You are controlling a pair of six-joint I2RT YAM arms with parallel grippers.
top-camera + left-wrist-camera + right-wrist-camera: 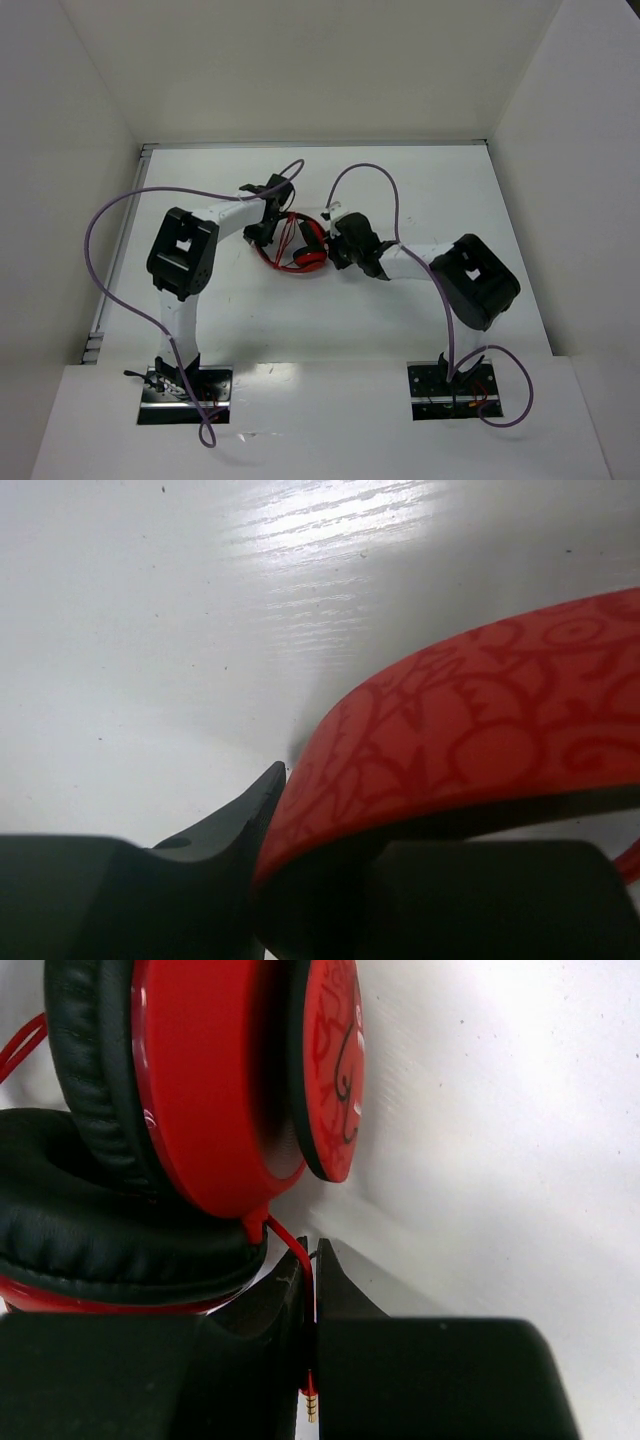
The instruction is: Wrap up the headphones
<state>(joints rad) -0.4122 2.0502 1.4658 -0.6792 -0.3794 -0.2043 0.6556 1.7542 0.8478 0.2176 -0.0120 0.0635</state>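
Observation:
The red headphones [303, 247] lie on the white table between my two grippers. My left gripper [262, 230] is at their left side. In the left wrist view it [330, 865] is partly open at the patterned red band [470, 730], with black padding under it. My right gripper [336, 247] is at their right side. In the right wrist view it [314, 1260] is shut on the thin red cord [288, 1243] close to the gold plug [312, 1402]. The red cups [220, 1080] with black pads stand just beyond its fingertips. Cord loops [284, 237] cross the band.
White walls enclose the table [420, 190] on the left, back and right. Purple robot cables [110, 250] arc over both arms, one near the right gripper [372, 175]. The arm bases [185, 385] sit at the near edge.

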